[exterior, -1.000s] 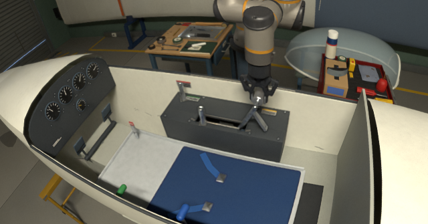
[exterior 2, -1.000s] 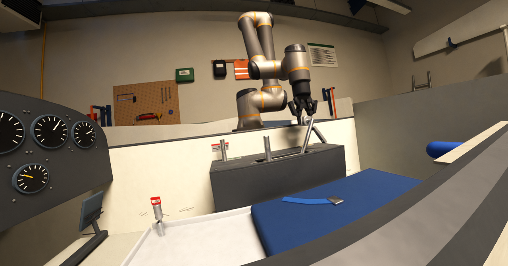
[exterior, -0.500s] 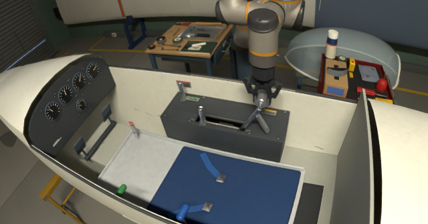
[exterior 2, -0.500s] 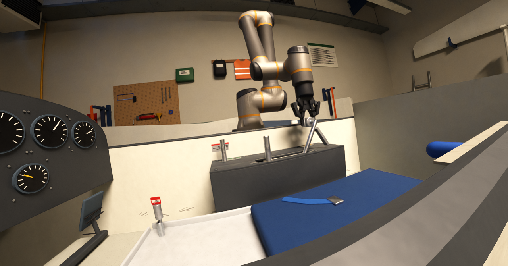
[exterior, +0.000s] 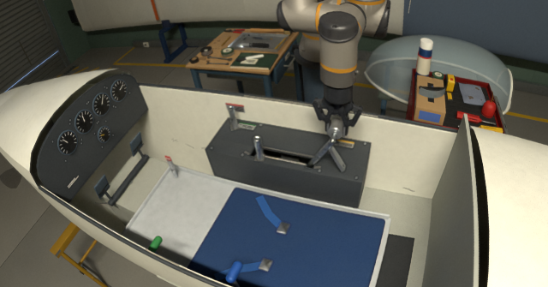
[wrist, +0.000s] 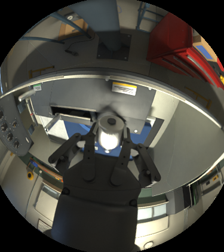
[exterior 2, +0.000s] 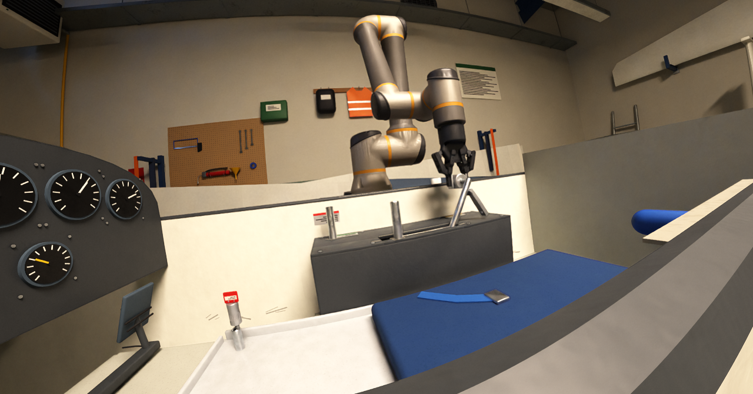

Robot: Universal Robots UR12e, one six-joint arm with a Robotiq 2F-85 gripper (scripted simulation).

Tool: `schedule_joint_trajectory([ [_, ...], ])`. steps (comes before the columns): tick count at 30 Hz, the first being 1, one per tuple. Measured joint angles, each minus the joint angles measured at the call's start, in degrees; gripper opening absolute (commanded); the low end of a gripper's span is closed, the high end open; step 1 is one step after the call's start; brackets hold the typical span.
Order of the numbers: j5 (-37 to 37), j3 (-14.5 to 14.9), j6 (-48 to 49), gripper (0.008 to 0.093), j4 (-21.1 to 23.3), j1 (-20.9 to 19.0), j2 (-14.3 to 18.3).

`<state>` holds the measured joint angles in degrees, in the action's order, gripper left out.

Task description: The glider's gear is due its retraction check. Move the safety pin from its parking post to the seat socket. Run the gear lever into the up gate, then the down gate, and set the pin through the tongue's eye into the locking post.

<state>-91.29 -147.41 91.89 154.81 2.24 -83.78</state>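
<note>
The gear lever [exterior: 326,149] [exterior 2: 460,198] rises tilted out of the slot in the dark console, leaning toward the end with the yellow placard, and its round metal knob [wrist: 110,131] sits between my fingers. My gripper [exterior: 336,131] [exterior 2: 457,175] [wrist: 110,134] is closed on that knob from above. The safety pin [exterior: 171,165] [exterior 2: 232,307], with a red tag on top, stands upright at the corner of the white seat pan. A metal post [exterior: 257,147] [exterior 2: 396,220] stands beside the slot, and a second one with a red tag [exterior: 233,116] [exterior 2: 330,222] stands at the console's far corner.
The dark console [exterior: 287,162] sits against the cockpit's side wall. A blue seat cushion [exterior: 299,240] with belt straps and buckles lies in front of it. The instrument panel [exterior: 85,128] and rudder pedals close off the nose end. A red tool cart [exterior: 454,100] stands outside.
</note>
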Motion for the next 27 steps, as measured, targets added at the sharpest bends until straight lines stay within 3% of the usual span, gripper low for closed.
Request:
schedule_joint_trajectory([
  [2,0.00,0.00,0.00,0.0080,0.00,0.00,0.00],
  [27,0.59,-0.03,0.00,0.0580,-0.03,-0.10,0.05],
])
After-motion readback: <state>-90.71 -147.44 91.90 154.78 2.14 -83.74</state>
